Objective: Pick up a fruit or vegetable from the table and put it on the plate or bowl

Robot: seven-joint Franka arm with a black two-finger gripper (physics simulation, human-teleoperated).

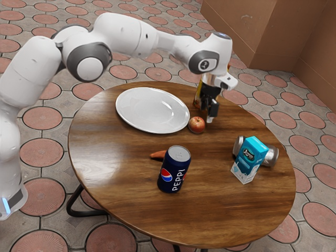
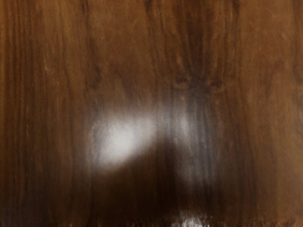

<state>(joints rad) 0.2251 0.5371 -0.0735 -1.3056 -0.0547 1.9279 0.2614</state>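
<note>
A small red-yellow apple (image 1: 197,124) rests on the round wooden table (image 1: 115,157), just off the white plate's (image 1: 152,109) rim toward the exterior view's right. My gripper (image 1: 210,112) hangs low over the table right beside the apple, slightly behind it and to its right. Its black fingers (image 1: 214,109) stand open with nothing between them. An orange carrot (image 1: 157,154) lies behind the Pepsi can, which hides part of it. Bare wood of the table (image 2: 151,94) with a bright glare patch lies under my hand in the wrist view.
A blue Pepsi can (image 1: 174,169) stands near the table's middle front. A teal and white carton (image 1: 249,159) stands at the right with a silver can (image 1: 269,156) lying behind it. A yellowish bottle (image 1: 198,96) stands behind my gripper. Cardboard walls (image 1: 273,31) rise at the back right.
</note>
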